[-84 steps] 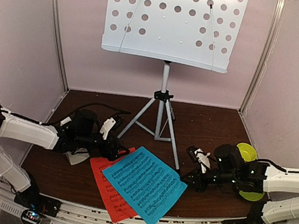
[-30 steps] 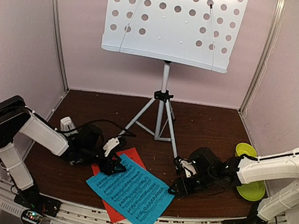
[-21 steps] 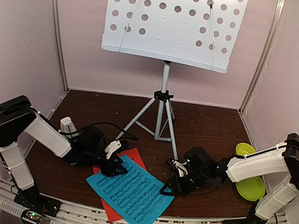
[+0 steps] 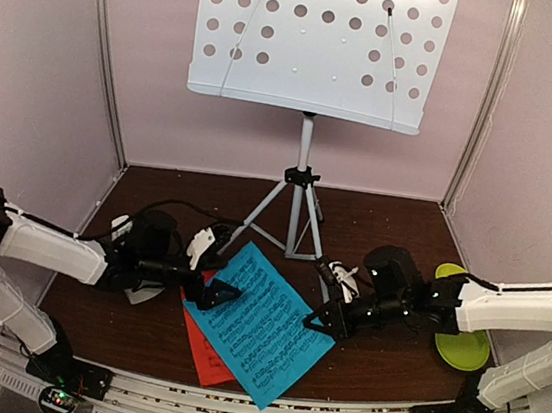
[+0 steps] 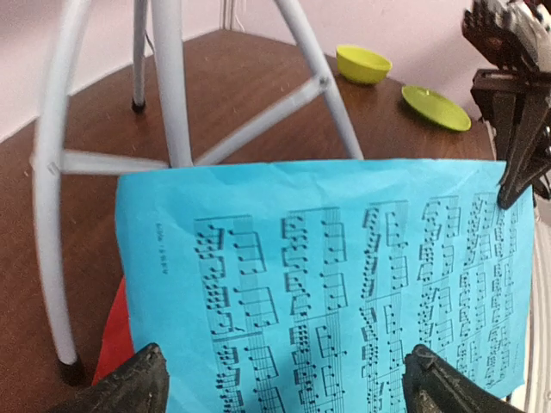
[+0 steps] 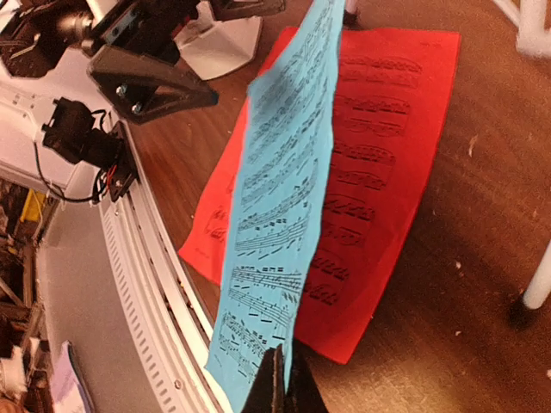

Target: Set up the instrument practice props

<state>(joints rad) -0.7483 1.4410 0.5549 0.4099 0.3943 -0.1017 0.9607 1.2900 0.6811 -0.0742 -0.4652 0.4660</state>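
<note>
Left fingers (image 5: 138, 385) stand wide apart at the blue music sheet's (image 4: 264, 324) left edge, gripping nothing. The sheet overlaps the red sheet (image 4: 200, 346) on the counter (image 4: 384, 230), its far edge near the tripod's (image 4: 300, 179) feet. Right fingers (image 6: 275, 383) are clamped on its right edge, holding that side raised. Its small print is unreadable. Bare counter lies behind the tripod.

2 arms (image 4: 50, 244), white shells, blk joints, blk cables (image 4: 181, 204), blk wedge fingers (image 5: 142, 385), base LEDs (image 4: 58, 399)
</note>
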